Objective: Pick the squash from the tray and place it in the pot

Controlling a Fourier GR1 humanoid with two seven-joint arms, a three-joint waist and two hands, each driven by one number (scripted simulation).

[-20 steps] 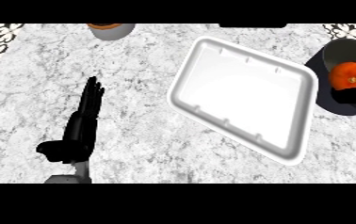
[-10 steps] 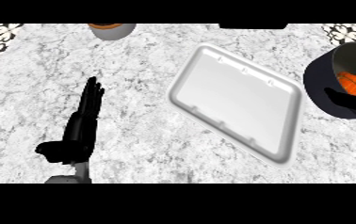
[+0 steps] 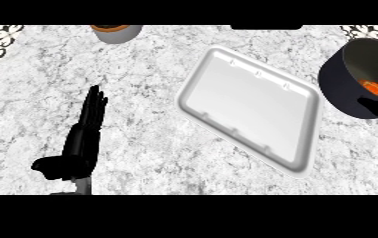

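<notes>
Left hand [image 3: 80,142] flat, fingers straight, holding nothing, held above marble tabletop [image 3: 148,82]. White tray [image 3: 251,107] at centre. Dark pot [image 3: 353,79] at right edge, squash [image 3: 370,86] inside.

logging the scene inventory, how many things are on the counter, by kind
tray: 1
pot: 1, at the right edge, with something orange showing inside
grey cup-like container: 1, at the top edge, orange rim
robot hand: 1, the left, open
total: 4
</notes>
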